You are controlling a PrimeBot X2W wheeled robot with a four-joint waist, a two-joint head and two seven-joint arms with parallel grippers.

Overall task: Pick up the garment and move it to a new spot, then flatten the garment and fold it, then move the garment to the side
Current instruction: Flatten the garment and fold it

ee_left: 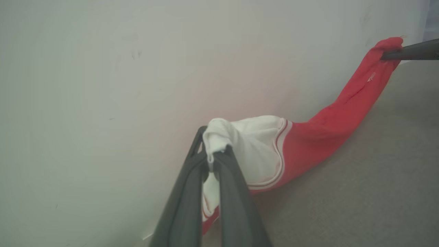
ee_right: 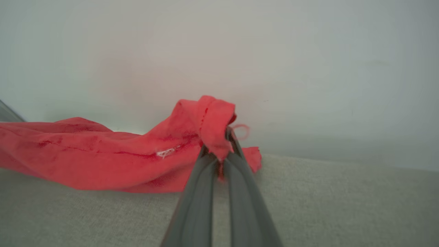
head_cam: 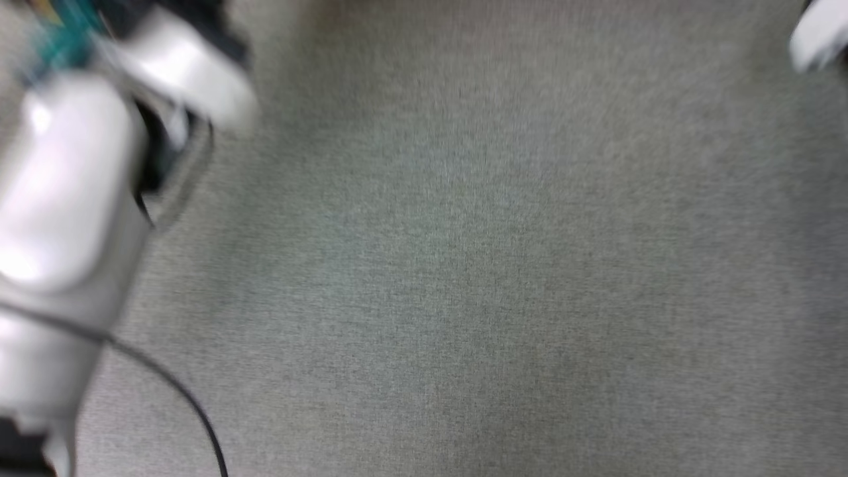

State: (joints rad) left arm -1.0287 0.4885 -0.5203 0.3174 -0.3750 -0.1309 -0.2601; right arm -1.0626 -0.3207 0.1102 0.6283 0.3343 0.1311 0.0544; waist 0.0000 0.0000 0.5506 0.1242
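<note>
Two grips carry everything now, so we begin from the large things. Behind we see a pale wall (ee_left: 103, 85) and below a grey cloth-like surface (ee_left: 360, 188); in the head view this surface is blurred, with our pale left forearm (head_cam: 66, 199) at the left edge and a thin black cable (head_cam: 172, 391) beside it. Between wall and surface stretches the garment (ee_left: 329, 127), gathered into one long rope-like band. Its long axis runs from our left gripper (ee_left: 213, 158) to our right gripper (ee_right: 222, 152), so it lies across us and not pointing away from the fingers. The middle sags down; whether it touches the surface we cannot tell surely. Each arm is at its own end, so neither is nearer; we judge that the coming move, carrying it to a new spot, depends on both ends travelling together with the same span between them. The garment is bright red, with one white sleeve (ee_left: 257, 151) that has red and white stripe trim. The left fingers are pressed shut on the bunched white sleeve. The right fingers are pressed shut on a red corner, where a loose thread (ee_right: 240, 126) curls out. A small white mark (ee_right: 166, 152) sits on the red cloth; it is too small for us to read.
</note>
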